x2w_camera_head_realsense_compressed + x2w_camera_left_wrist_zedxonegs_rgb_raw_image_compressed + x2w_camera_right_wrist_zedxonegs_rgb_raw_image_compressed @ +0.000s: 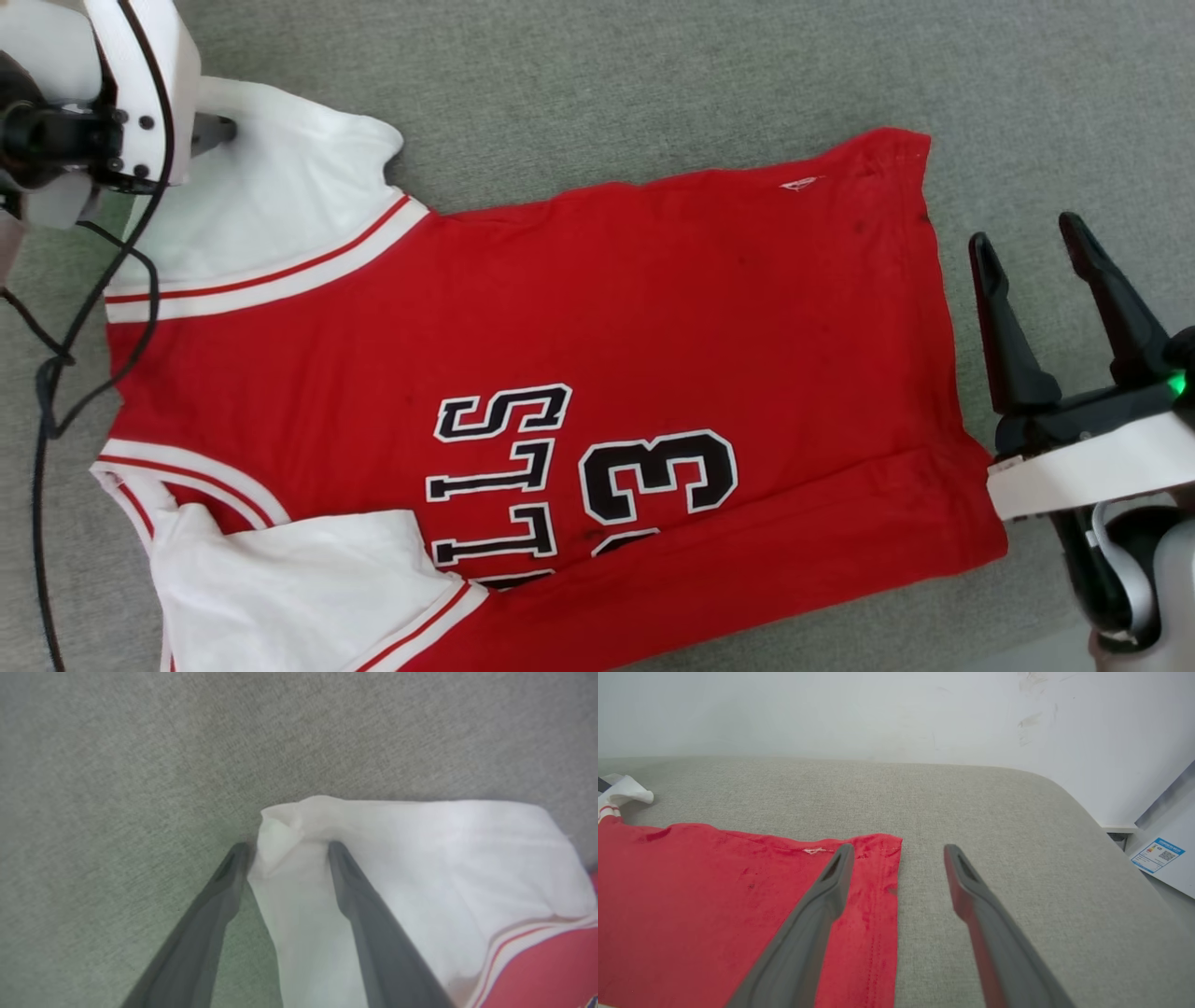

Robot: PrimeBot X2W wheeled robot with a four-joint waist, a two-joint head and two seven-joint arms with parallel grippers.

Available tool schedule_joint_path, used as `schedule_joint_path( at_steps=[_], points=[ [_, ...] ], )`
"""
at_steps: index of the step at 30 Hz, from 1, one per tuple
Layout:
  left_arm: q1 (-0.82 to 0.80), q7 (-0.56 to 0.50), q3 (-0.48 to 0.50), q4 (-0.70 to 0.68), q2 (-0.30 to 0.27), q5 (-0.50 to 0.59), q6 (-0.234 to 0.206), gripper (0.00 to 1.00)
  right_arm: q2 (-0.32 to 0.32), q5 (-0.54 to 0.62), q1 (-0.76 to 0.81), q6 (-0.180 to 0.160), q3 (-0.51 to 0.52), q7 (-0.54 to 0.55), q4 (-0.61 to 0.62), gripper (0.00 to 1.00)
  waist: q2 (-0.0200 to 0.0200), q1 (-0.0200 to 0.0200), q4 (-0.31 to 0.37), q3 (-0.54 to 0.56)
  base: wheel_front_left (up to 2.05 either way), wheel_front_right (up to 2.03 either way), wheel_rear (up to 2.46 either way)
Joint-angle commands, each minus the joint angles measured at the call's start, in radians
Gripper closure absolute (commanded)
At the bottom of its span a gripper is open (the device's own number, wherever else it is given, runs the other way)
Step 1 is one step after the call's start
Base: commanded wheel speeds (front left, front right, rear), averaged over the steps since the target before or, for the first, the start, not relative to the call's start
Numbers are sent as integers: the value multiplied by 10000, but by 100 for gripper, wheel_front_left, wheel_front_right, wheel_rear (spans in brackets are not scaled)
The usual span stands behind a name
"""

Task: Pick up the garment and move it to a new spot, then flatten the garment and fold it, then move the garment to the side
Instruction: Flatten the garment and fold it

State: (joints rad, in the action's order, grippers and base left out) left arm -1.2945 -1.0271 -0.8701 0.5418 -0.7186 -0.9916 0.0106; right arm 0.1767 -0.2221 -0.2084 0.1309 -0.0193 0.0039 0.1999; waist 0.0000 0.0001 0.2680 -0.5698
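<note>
The garment (579, 308) lies spread on the grey cushioned surface (653, 75), a red jersey with white sleeves, striped trim and black lettering. Its collar end is to the left and its hem to the right. My left gripper (287, 845) is open at the upper left, and its fingers straddle the tip of the far white sleeve (420, 858). My right gripper (1027, 243) is open just beyond the hem. In the right wrist view one finger (822, 896) hangs over the red hem corner (878, 868), the other over bare cushion.
A black cable (47, 373) loops down from my left wrist by the garment's shoulder. The cushion's rounded edge (1087, 812) drops off to the right, with a white wall (831, 709) behind it and a blue-labelled sheet (1157, 854) beyond.
</note>
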Motion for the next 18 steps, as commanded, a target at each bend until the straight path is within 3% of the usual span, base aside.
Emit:
schedule_joint_path(
  at_steps=[1, 6, 9, 13, 18],
  points=[
    [504, -86, -223, 171, 60, -45, 63, 100, 97, -47, -243, -4, 2, 13, 21, 0, 0, -1, -67, 76, 0, 0, 0],
    [328, 520, -64, 109, 292, -78, 329, 100, 731, 96, -833, -4, 228, 263, 191, 0, 0, -1, -353, 523, 0, 0, 0],
    [387, 892, -12, 55, 380, -77, 509, 100, 1546, -20, -1399, -5, 72, 950, 241, 0, 0, -1, -577, 831, 0, 0, 0],
    [547, 1371, 26, -86, 616, -194, 726, 100, 3169, -549, -2339, -5, -665, 2791, 95, 0, 0, -1, -959, 1203, 0, 0, 0],
    [677, 1762, -130, -407, 828, -179, 938, 100, 4964, -2431, -3727, -5, -2107, 5930, -475, 0, 0, -1, -1415, 1456, 0, 0, 0]
  ],
)
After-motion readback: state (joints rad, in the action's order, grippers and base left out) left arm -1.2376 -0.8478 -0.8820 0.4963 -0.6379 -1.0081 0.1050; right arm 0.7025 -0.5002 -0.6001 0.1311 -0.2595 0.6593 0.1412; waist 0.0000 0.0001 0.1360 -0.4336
